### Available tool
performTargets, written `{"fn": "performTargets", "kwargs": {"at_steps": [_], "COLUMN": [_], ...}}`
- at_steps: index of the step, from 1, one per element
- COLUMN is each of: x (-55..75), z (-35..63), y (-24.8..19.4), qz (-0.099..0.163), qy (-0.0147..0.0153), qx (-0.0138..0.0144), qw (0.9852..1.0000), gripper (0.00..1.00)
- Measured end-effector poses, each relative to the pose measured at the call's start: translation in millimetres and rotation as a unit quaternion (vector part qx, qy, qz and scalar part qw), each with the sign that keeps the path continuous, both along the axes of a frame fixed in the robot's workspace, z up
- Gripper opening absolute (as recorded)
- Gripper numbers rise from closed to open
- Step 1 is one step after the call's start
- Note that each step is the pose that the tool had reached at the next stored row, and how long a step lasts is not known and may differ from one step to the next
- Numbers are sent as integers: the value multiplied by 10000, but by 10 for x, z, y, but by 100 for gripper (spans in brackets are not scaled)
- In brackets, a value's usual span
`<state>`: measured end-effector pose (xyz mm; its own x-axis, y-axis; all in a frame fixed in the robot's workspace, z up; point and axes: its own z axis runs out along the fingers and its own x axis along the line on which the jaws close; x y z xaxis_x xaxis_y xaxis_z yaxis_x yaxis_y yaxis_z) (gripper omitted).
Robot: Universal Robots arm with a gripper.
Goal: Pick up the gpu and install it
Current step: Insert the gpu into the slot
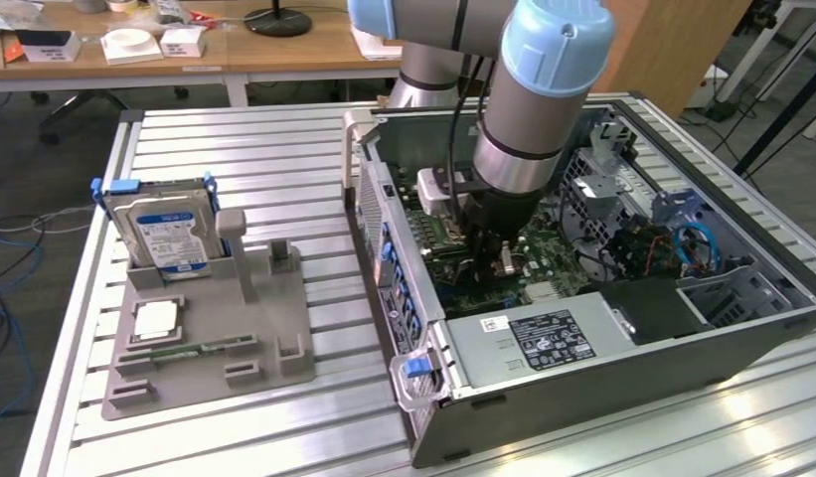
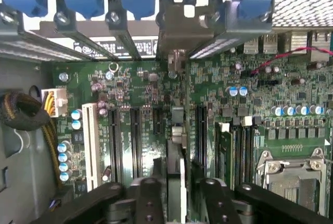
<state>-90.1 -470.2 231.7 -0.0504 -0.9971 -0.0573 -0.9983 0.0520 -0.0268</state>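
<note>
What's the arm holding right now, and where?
Cannot tell. The end effector straddles the upper edge of the gpu, card standing on the motherboard; contact isn't clear.

Ribbed shiny metal table (image 1: 248,139), grey matt plastic holder (image 1: 268,328), glossy green motherboard (image 2: 130,94)

gpu (image 2: 176,146): thin dark card seen edge-on in the wrist view, silver bracket end toward the case's rear slot openings
pose: standing on its long edge, upright, perpendicular to the green motherboard (image 2: 130,99)
location: inside the open computer case (image 1: 726,328), over one of the long black expansion slots (image 2: 136,140), between the slot row and the memory sockets
contact: lower edge sits at the slot; whether it is fully seated cannot be told
exterior view: card is hidden behind the arm, down in the case
</note>
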Motion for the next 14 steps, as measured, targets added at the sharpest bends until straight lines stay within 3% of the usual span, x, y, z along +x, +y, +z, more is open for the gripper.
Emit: {"fn": "performTargets", "kwargs": {"at_steps": [4,6,7,14], "x": [3,3,3,3], "z": [8,33,59,315], "y": [-2,-2,-2,-2], "qz": [4,4,4,4], "qy": [3,4,3,4], "qx": [-7,-9,-8,-8], "qw": [10000,10000,10000,10000], "gripper": [51,51,57,57]}}
